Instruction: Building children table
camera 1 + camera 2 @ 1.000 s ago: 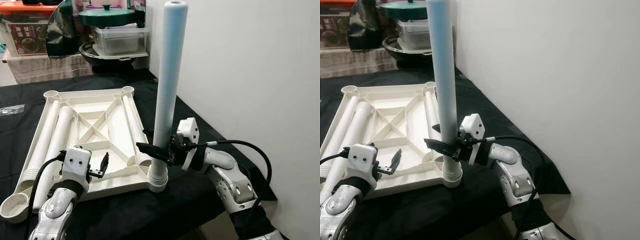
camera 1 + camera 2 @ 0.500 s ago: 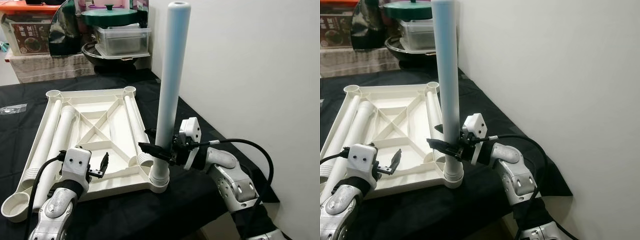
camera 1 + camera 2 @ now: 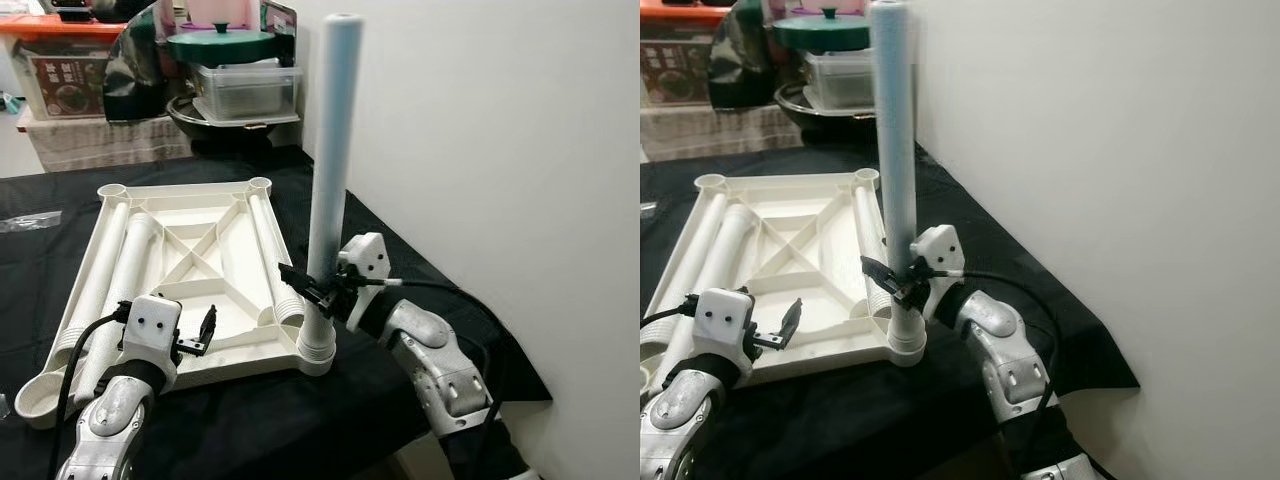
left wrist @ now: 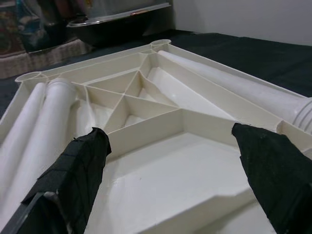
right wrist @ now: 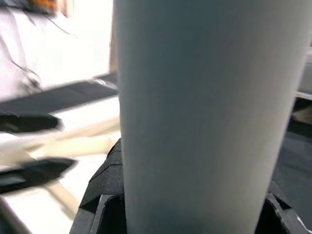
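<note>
Tabletop (image 3: pixel 190 290): white, upside down on the black cloth (image 3: pixel 260 420), ribbed underside up, so the corner sockets open upward for the legs.
Upright leg (image 3: pixel 330 150): pale tube standing near vertical in the near right corner socket (image 3: pixel 316 352), threaded end down; probably being seated or screwed home.
Right gripper (image 3: pixel 312 290): black fingers closed around the upright leg low down, just above the socket; low grip likely chosen to steer the base rather than the tall top.
Left gripper (image 4: pixel 170 161): fingers spread wide, holding nothing, hovering over the near edge of the tabletop; seemingly placed to steady the slab against twisting.
Spare legs: two lying side by side along the left side of the tray-like underside (image 3: pixel 110 270), one more along the right rib (image 3: pixel 268 250); parked inside, within easy reach.
Open sockets: near left (image 3: pixel 38 395), far left (image 3: pixel 110 188), far right (image 3: pixel 258 183), not yet filled.
Surroundings: white wall (image 3: pixel 480 130) close on the right, limiting elbow room for the right arm; green-lidded pot (image 3: pixel 220 45), clear plastic container (image 3: pixel 245 88) and printed box (image 3: pixel 65 80) behind, well apart from the work.
</note>
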